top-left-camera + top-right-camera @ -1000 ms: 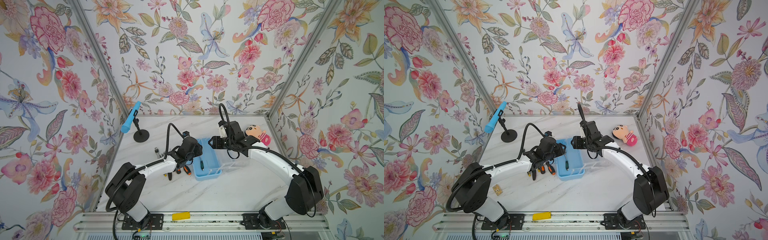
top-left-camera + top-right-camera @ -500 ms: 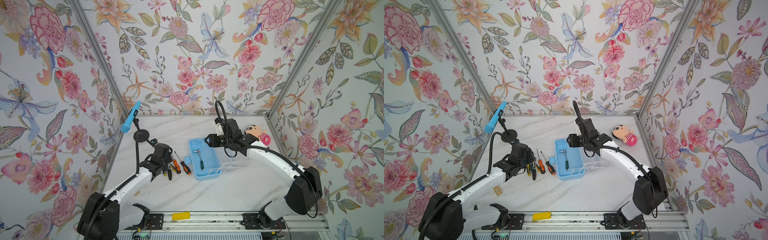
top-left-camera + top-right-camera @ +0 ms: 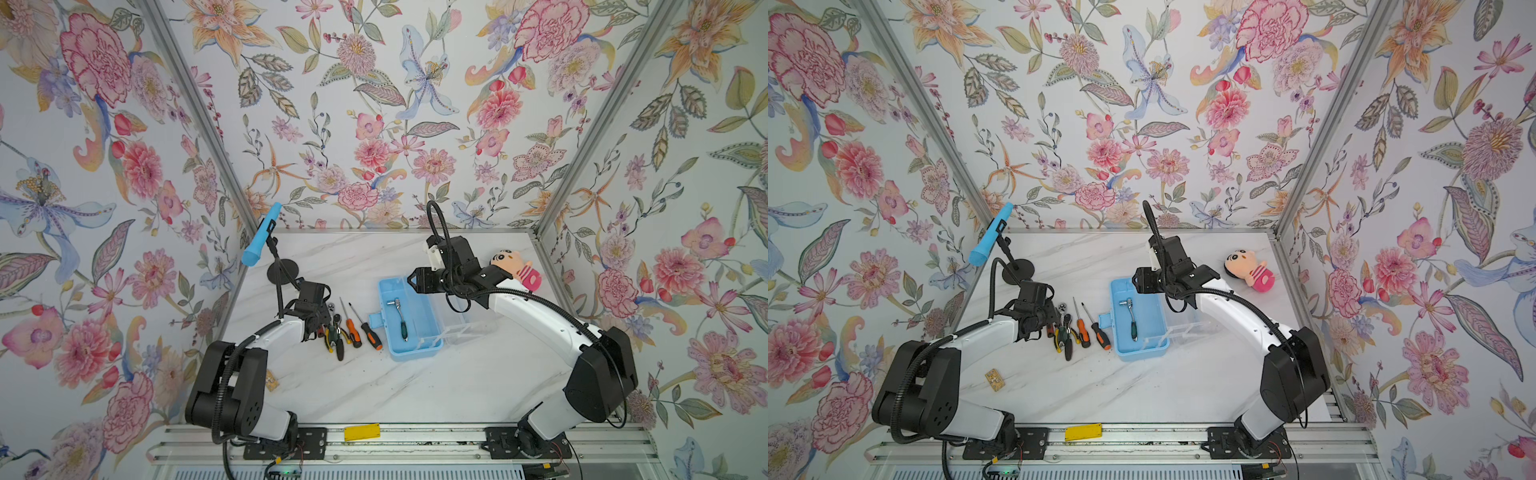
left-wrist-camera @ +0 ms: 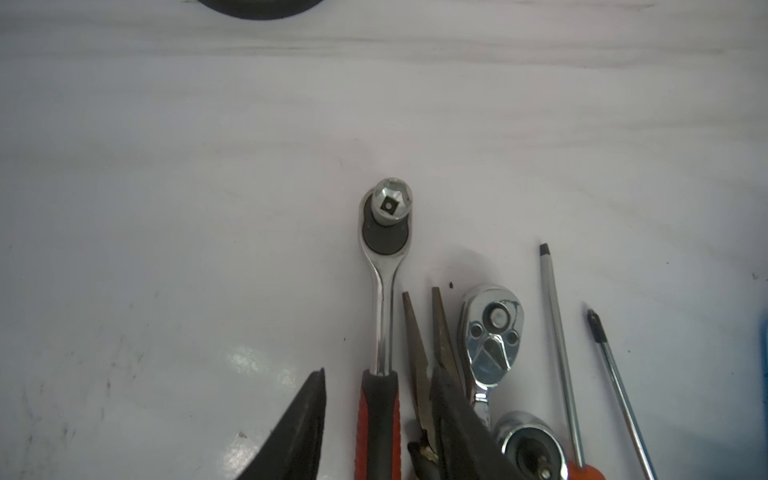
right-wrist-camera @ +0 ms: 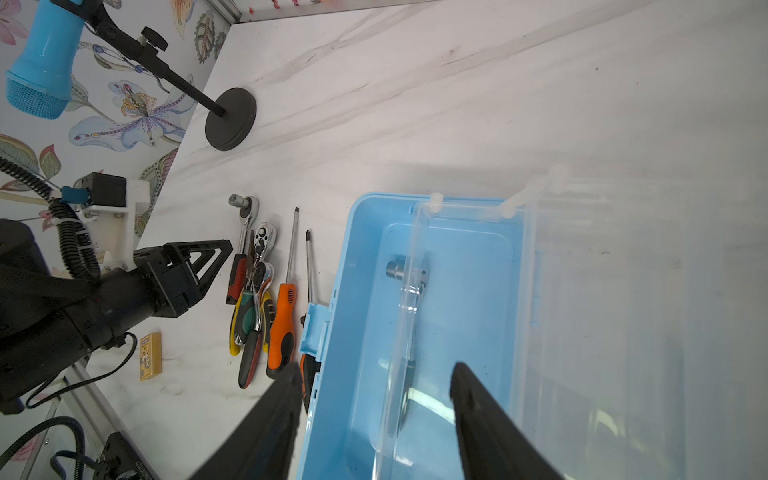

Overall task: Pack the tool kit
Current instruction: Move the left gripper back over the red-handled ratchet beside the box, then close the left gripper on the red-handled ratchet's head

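- White marbled table (image 3: 374, 386): carries the whole kit; every piece lies between my two arms.
- Light-blue plastic box (image 3: 415, 352): sits mid-table. A second ago my left arm was reaching over it; now it has pulled away, so one delivery looks finished.
- Clear lid (image 3: 469, 320): folded flat on the side away from the tool row, not yet closed.
- Right gripper (image 3: 410, 280): hangs at the far end of the box, fingers apart and nothing between them. Whether it touches the rim I cannot tell.
- Left gripper (image 4: 377, 370): now back at the tool row, fingers apart on either side of a red handle, with gaps showing, so not yet clamped.
- Green-handled ratchet (image 3: 401, 316): lies alone on the box floor, the one tool packed so far.
- Red-handled ratchet (image 4: 382, 291): outermost in the row, socket end pointing away from me; I judge it the next pick.
- Yellow-handled pliers (image 5: 233, 332): just beside the red handle, touching the neighbouring tools; my inner finger overlaps them, so a snag is possible.
- Chrome ratchet (image 4: 492, 328): lies across the pliers.
- Orange screwdriver (image 5: 282, 324): next toward the box.
- Small screwdriver (image 5: 308, 266): nearest the box, beside its latch.
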You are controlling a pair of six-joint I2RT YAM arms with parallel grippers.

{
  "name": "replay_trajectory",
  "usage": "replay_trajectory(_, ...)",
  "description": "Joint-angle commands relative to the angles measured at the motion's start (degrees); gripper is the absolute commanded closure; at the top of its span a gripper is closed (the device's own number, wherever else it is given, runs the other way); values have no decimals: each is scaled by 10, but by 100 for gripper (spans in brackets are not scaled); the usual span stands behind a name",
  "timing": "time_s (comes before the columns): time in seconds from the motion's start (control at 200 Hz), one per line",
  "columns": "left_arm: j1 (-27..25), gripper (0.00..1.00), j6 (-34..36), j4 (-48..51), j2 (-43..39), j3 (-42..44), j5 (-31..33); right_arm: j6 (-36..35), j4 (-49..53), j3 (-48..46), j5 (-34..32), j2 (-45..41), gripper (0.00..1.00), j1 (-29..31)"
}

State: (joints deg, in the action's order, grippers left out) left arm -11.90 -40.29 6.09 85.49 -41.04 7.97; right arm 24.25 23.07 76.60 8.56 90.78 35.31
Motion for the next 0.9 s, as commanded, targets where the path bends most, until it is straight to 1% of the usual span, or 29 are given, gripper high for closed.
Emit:
replay_trajectory(0.0, 13, 59, 16, -22, 26, -15, -9, -3, 5, 16, 0, 12, 41, -5)
replay_trajectory(0.205, 17, 62, 20, -32, 35, -15, -1, -2, 6, 18, 4, 20, 41, -7)
replay_trajectory(0.225, 17, 62, 21, -34, 54, -16, -2, -3, 6, 17, 4, 21, 41, -8)
replay_trajectory(0.39, 17, 64, 24, -37, 84, -24, 2, -2, 6, 21, 9, 28, 41, -10)
replay_trajectory(0.57, 18, 70, 28, -31, 97, -31, 23, -3, 6, 20, 12, 35, 42, -14)
replay_trajectory(0.726, 21, 73, 33, -35, 115, -40, 26, -2, 6, 19, 15, 40, 42, -17)
replay_trajectory(0.816, 21, 79, 38, -34, 131, -50, 28, -2, 6, 18, 14, 42, 42, -17)
replay_trajectory(0.896, 23, 90, 44, -33, 143, -55, 29, -1, 5, 14, 15, 40, 42, -17)
